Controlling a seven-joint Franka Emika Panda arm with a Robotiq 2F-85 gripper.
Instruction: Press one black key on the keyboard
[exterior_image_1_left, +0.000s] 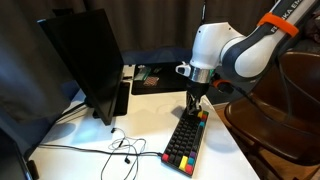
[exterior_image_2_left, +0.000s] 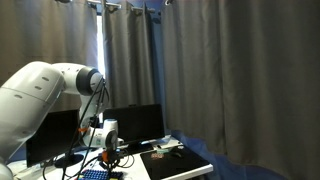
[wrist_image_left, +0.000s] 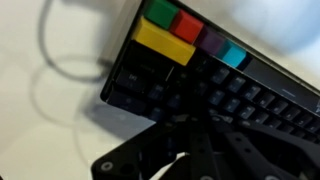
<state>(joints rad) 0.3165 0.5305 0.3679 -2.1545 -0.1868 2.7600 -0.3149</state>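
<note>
The white, smooth-shelled arm, banded in orange near its upper link, bent over the counter and pointed the black gripper straight down at the far end of the keyboard. Its fingers were pressed together; the wrist view was blurred. The keyboard, a slim black rectangle, lay lengthwise on the white counter, reaching toward the edge nearest the camera in an exterior view. Its keys were mostly matte black, with glossy green, red and yellow caps at one corner. A thin cable curled beside it.
</note>
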